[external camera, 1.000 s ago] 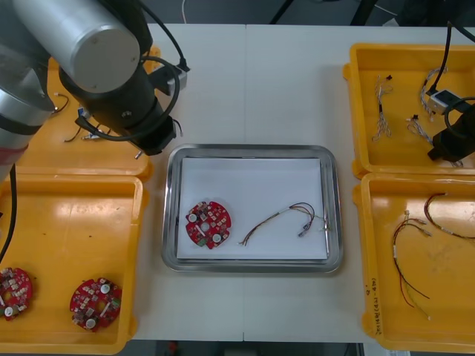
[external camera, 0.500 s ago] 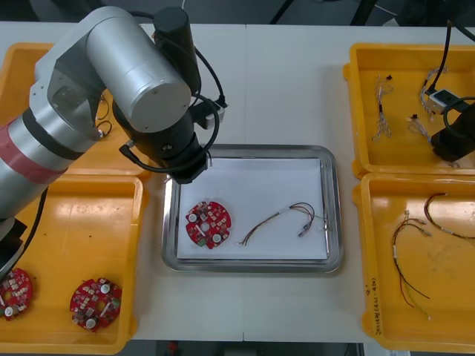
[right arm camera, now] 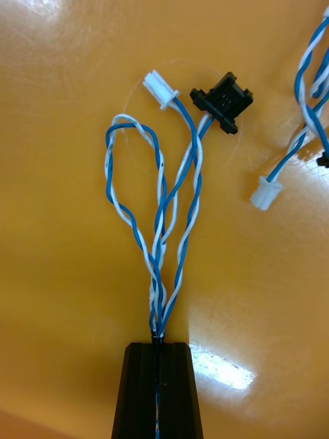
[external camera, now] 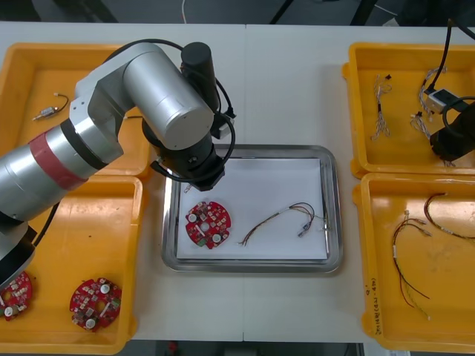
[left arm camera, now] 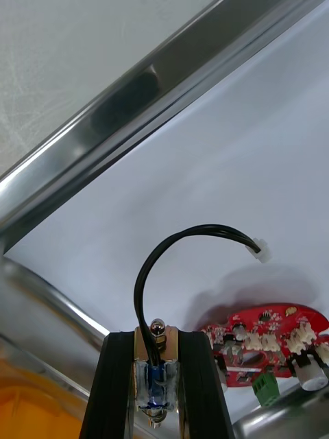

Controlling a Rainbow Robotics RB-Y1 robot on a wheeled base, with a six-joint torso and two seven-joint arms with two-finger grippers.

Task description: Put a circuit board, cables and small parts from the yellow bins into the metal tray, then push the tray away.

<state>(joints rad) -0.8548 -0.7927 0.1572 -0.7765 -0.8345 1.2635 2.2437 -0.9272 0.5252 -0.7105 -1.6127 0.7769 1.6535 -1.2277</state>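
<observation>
Black cable [left arm camera: 171,240] is clamped in left gripper [left arm camera: 157,343] over metal tray [external camera: 252,149], upper-left corner | low release advised, clear of circuit board [external camera: 208,224] | right gripper [right arm camera: 158,357] is closed on blue-white cable [right arm camera: 161,206], upper right.

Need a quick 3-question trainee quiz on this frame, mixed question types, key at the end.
1. True or false: the left hand, over the metal tray's left side, is shut on a black cable.
2. What does the right hand hold? A) a black cable B) a twisted blue and white cable C) nothing
3. How many round red circuit boards lie inside the metal tray?

Key: 1 true; 2 B; 3 one.
</observation>
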